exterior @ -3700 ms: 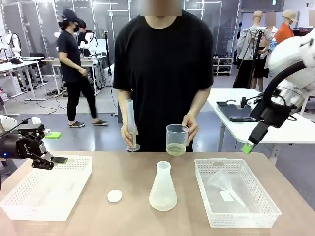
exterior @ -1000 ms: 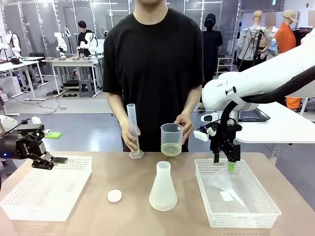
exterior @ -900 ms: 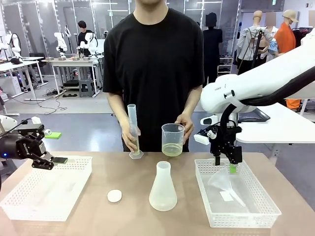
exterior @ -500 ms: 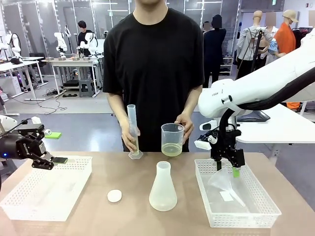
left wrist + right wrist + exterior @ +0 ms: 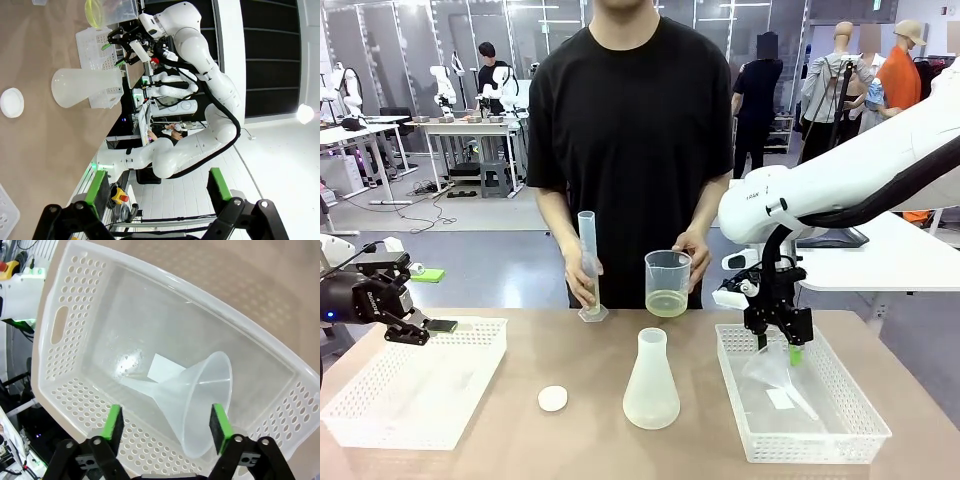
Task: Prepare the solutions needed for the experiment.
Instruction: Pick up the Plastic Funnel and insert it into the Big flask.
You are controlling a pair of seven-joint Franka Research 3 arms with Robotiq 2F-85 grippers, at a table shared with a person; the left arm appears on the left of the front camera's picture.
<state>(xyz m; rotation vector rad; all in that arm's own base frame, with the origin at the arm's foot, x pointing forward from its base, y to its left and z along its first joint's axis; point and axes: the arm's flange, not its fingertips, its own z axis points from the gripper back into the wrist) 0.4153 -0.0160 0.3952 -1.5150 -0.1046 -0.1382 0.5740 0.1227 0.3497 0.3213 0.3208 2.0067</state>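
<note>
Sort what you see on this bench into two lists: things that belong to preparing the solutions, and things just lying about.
Belonging to the job:
- solutions in the beaker the person holds
- measuring cylinder
- conical flask
- funnel, with the right tool open over it
- right basket

Lying about, as far as one can judge:
- small white cap
- left basket
- left tool, open

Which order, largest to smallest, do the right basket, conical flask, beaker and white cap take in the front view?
Right basket
Conical flask
Beaker, held farther away, so its rank under the flask is unsure
White cap
</note>
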